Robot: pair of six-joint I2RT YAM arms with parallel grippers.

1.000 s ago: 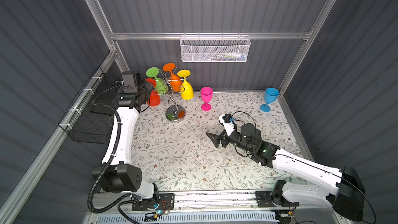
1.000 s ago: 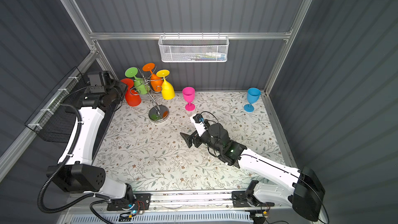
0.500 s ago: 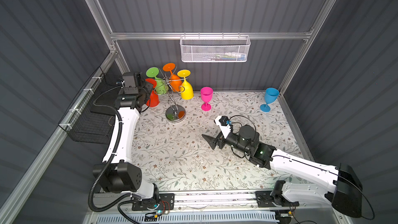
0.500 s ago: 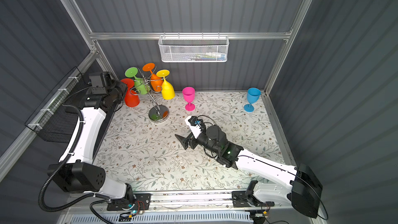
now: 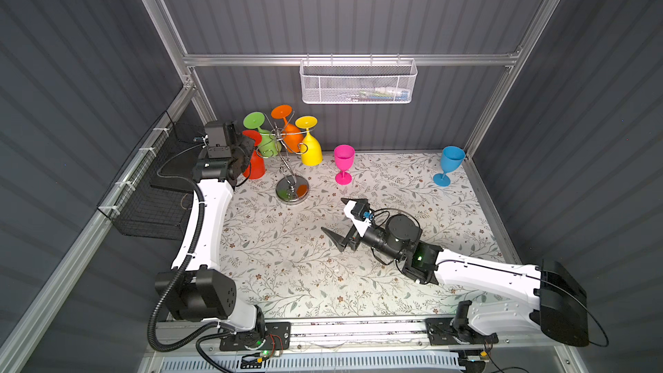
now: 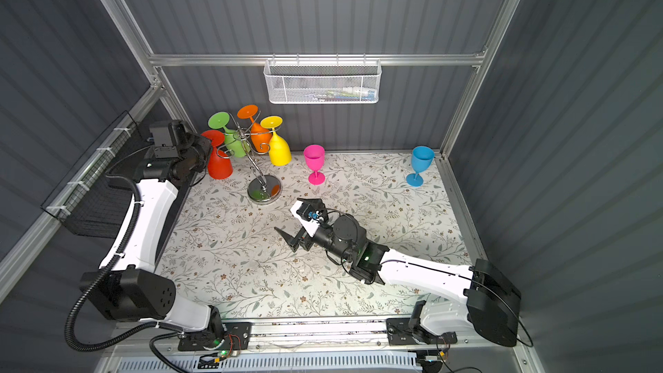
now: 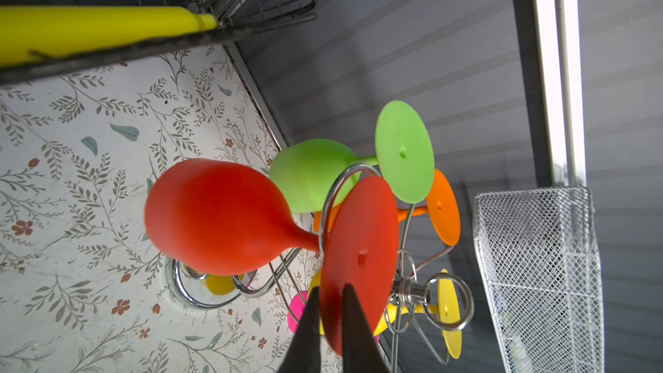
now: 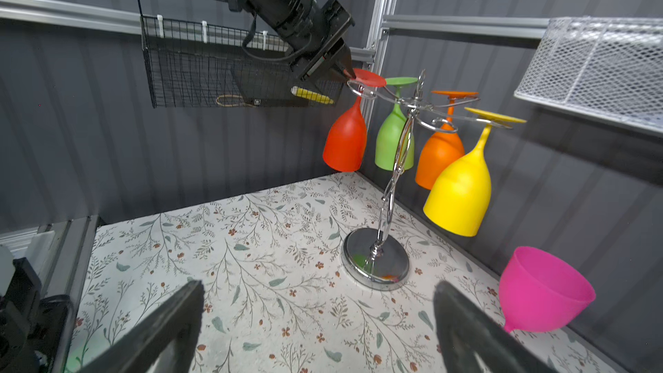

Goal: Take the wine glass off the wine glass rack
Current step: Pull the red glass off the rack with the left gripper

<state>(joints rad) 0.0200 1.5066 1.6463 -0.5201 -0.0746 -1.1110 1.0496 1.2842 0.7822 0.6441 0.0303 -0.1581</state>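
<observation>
Hanging inverted, red wine glass [image 7: 215, 217], foot pinched in left end effector [image 7: 330, 290]; right end effector [image 8: 317, 287] wide.

Glossy chrome rack [image 8: 393, 249], matt red glass [image 8: 345, 145]

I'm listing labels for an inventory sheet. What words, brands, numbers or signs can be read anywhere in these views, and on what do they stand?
No text can be read in any view.
Items in the white mesh basket: coloured print, too small and blurred to read.
Yellow item in the black wire basket: faint marks, nothing legible.
</observation>
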